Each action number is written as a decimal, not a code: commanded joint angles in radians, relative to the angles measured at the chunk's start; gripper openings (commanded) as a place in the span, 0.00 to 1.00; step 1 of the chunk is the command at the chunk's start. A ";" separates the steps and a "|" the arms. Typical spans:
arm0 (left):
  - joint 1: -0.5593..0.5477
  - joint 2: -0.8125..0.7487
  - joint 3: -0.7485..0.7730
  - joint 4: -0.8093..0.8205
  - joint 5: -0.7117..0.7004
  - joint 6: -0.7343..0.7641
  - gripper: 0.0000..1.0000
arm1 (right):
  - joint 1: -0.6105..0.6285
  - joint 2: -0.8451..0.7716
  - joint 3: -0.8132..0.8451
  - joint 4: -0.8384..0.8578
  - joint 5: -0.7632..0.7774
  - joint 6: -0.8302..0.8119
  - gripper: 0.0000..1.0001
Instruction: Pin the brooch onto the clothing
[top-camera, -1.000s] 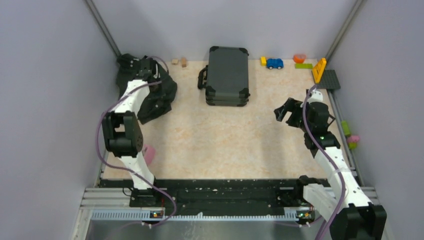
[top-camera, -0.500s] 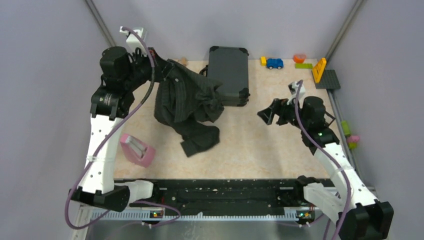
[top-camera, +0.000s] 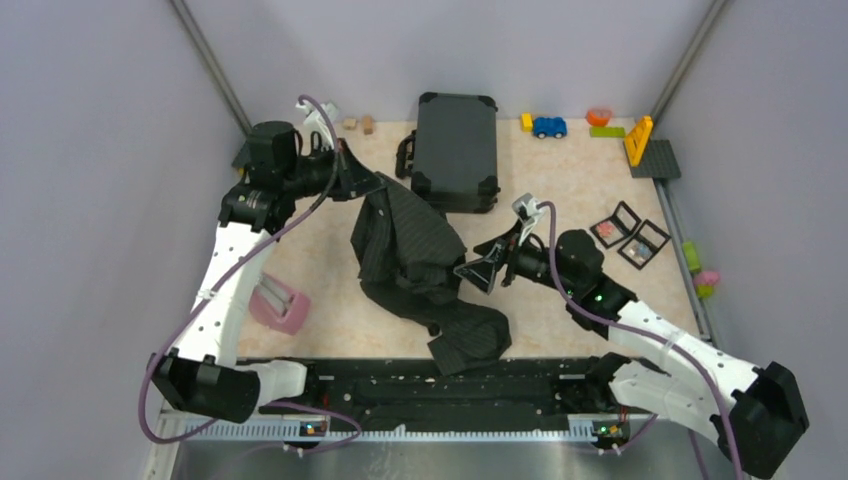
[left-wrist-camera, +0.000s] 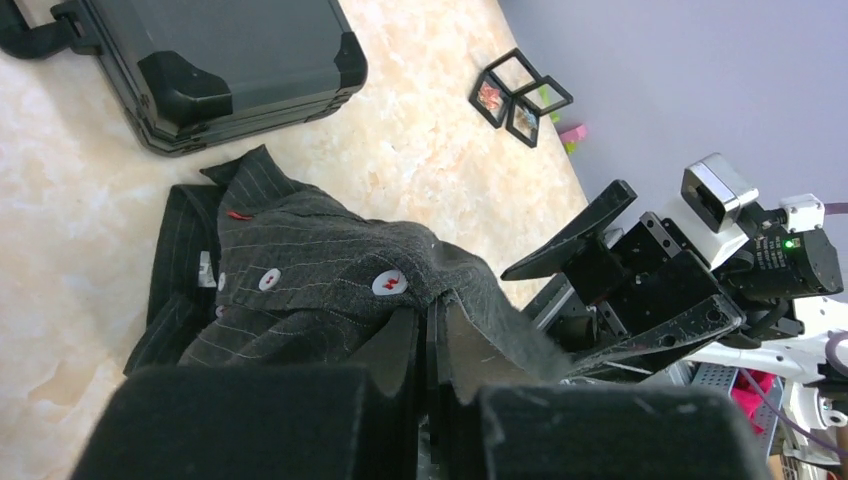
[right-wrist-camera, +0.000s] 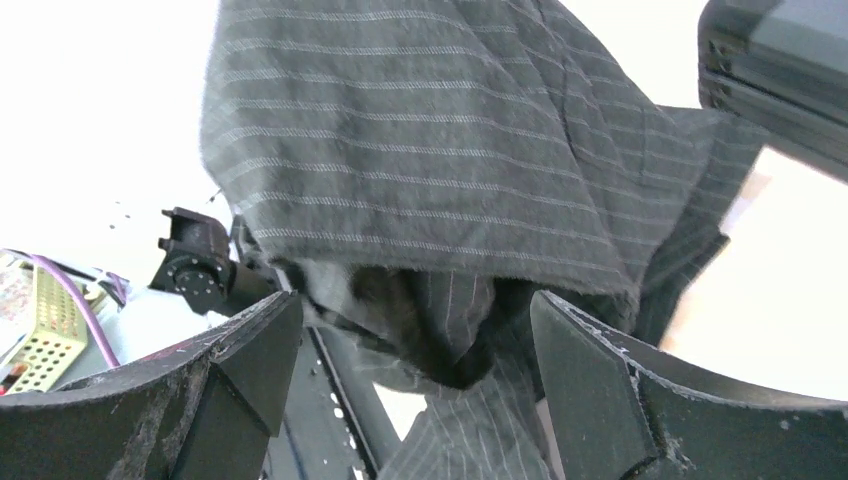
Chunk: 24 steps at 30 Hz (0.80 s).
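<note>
Here, shirt (top-camera: 405, 245) in left end effector (top-camera: 362, 185)

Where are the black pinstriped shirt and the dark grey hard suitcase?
Black pinstriped shirt (top-camera: 405, 245): top view, middle of its draped body.
Dark grey hard suitcase (top-camera: 456, 145): top view, centre of its lid.

The shirt (left-wrist-camera: 300, 250) pinched in the left gripper (left-wrist-camera: 432, 345) was soft woven cloth, matt black with fine pale pinstripes; its buttons (left-wrist-camera: 389, 285) looked like glossy white plastic. The right gripper (right-wrist-camera: 415, 300) had fingers (right-wrist-camera: 240, 350) of matt black plastic, rough and grainy. Beyond the left jaws, the suitcase (left-wrist-camera: 230, 50) showed a hard, smooth, dull-grey shell, on a smooth beige marbled table (left-wrist-camera: 420, 100).
</note>
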 joint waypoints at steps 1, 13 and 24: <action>0.003 -0.041 0.012 0.093 0.054 -0.019 0.00 | 0.049 0.022 0.028 0.144 0.023 0.000 0.87; 0.003 -0.062 0.012 0.086 0.031 -0.019 0.00 | 0.249 0.079 0.049 0.113 0.278 -0.063 0.78; 0.003 -0.069 0.006 0.075 0.004 -0.010 0.00 | 0.391 0.179 0.017 0.327 0.364 0.031 0.76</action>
